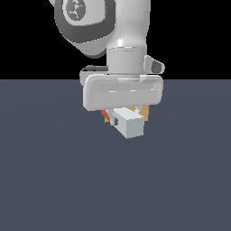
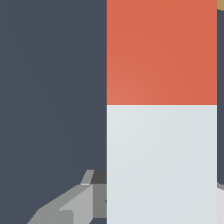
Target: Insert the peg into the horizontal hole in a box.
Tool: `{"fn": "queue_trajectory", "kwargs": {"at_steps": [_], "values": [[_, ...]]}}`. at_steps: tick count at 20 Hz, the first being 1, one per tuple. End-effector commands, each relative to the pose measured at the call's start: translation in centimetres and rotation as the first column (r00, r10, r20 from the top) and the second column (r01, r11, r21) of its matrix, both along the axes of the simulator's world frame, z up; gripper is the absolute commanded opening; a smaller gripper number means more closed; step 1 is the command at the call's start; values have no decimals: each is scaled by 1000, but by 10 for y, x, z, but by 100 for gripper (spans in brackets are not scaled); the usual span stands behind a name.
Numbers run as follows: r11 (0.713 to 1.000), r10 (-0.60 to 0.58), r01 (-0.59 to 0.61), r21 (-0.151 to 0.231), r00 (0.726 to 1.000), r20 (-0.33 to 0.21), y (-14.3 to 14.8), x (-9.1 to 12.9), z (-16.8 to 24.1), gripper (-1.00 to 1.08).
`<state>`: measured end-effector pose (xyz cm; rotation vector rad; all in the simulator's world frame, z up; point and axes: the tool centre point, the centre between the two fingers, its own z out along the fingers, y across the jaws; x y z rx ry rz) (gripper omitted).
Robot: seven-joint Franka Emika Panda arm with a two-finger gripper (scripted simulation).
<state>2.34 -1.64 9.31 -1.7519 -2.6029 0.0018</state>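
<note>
Surface: you're looking at a flat, plain slate-grey floor filling the lower two thirds of the exterior frame.
Room: above the floor line, only black backdrop.
Arm: the white Panda comes down from the top centre.
Gripper: clamped on the peg, fingers pressed to its sides.
Peg: centre frame, just under the hand, white end toward you, red-orange end behind.
Box: only tan slivers peek out behind the hand.
Hole: you can't see it.
Wrist view: the peg fills the frame's right half.
</note>
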Motion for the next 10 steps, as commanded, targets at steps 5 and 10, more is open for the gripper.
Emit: {"fn": "queue_trajectory", "kwargs": {"at_steps": [5, 10], "values": [[992, -129, 129, 0, 992, 4, 29, 3, 22, -100], [979, -204, 204, 0, 979, 4, 45, 7, 34, -100]]}}
